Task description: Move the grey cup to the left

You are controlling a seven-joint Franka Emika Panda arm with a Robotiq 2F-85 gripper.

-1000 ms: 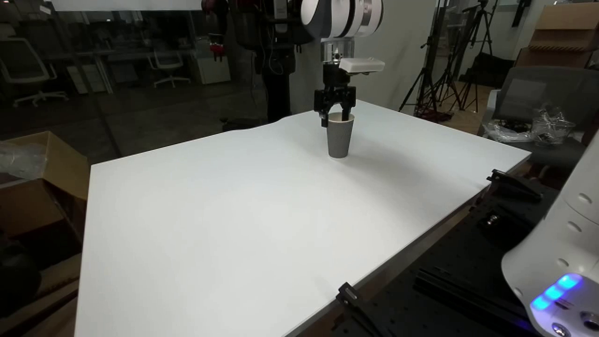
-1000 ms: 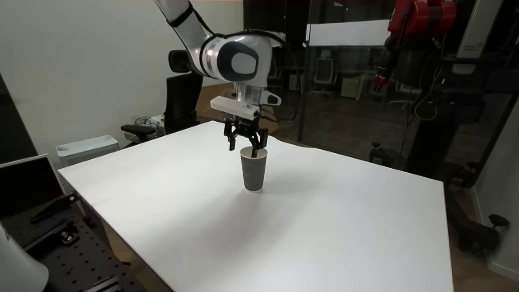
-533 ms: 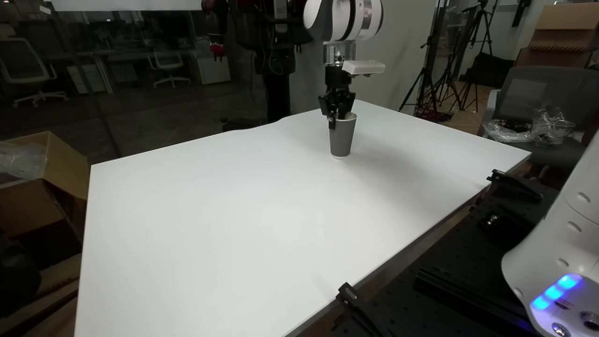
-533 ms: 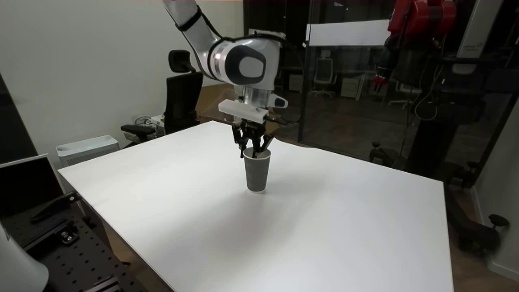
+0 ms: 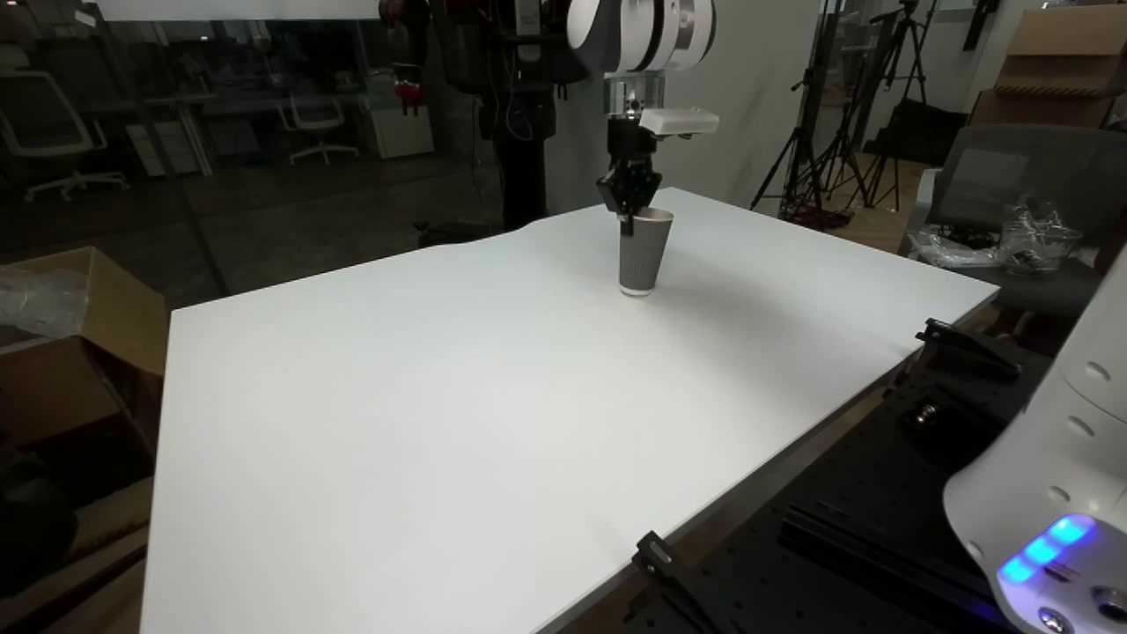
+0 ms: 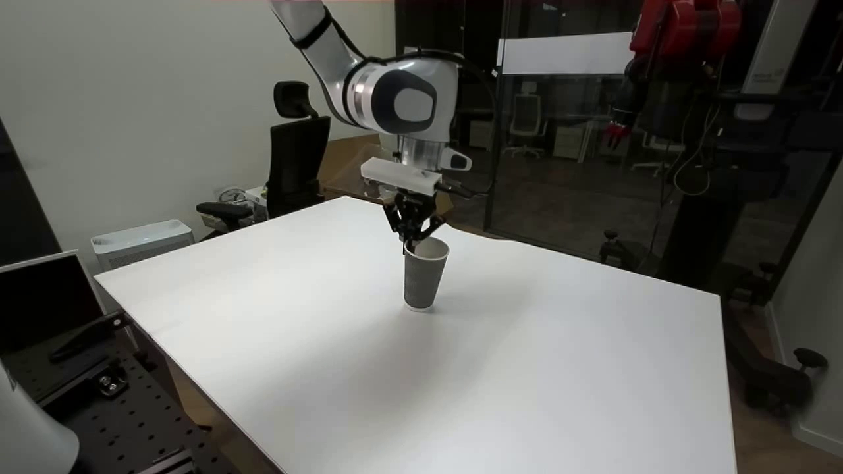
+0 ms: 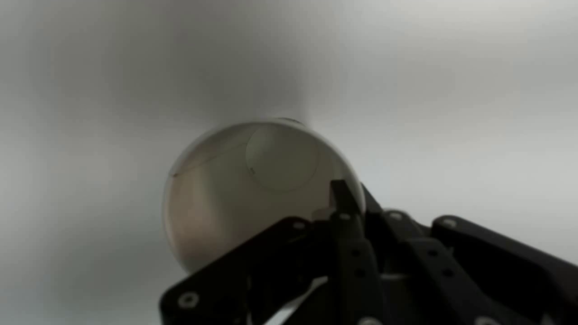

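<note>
My gripper (image 7: 353,192) is closed on the wall of the grey cup (image 6: 423,280), one finger inside, one outside; cup slightly tilted at the white table (image 6: 560,368), base contact I cannot confirm

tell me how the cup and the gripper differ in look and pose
Colour: the cup is grey outside; the gripper is black.
Shape: the cup is a round, tapered shell; the gripper is an assembly of jointed parts.
Pose: the cup leans slightly, mouth up; the gripper points down, pinching the cup's wall at the rim.
Shared: both show in both exterior views and in the wrist view.
</note>
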